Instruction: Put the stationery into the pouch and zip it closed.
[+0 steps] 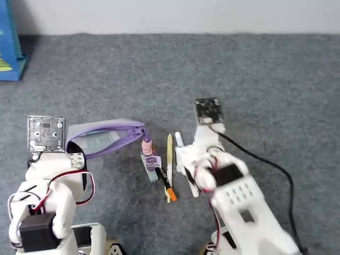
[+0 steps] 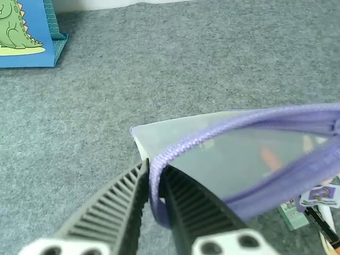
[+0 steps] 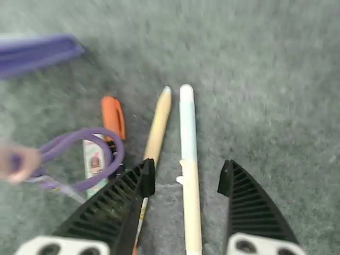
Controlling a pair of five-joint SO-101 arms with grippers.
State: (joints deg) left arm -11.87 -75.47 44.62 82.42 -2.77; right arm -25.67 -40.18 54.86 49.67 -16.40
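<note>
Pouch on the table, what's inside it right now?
Through the frosted side of the pouch a faint orange smudge shows; inside or behind, I cannot tell. The purple zipper band hides the rest. The tan pencil and white pen lie outside it.

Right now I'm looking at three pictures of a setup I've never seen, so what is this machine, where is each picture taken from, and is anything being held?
These are two small robot arms at a grey table: the left arm and the right arm. One picture looks down from above; the other two come from a camera on each wrist. The left hand is clamped on the zip edge of a purple-trimmed pouch. The right hand is open and holds nothing, its fingers either side of a white pen. Beside that pen lie a tan pencil and an orange-capped pen.
</note>
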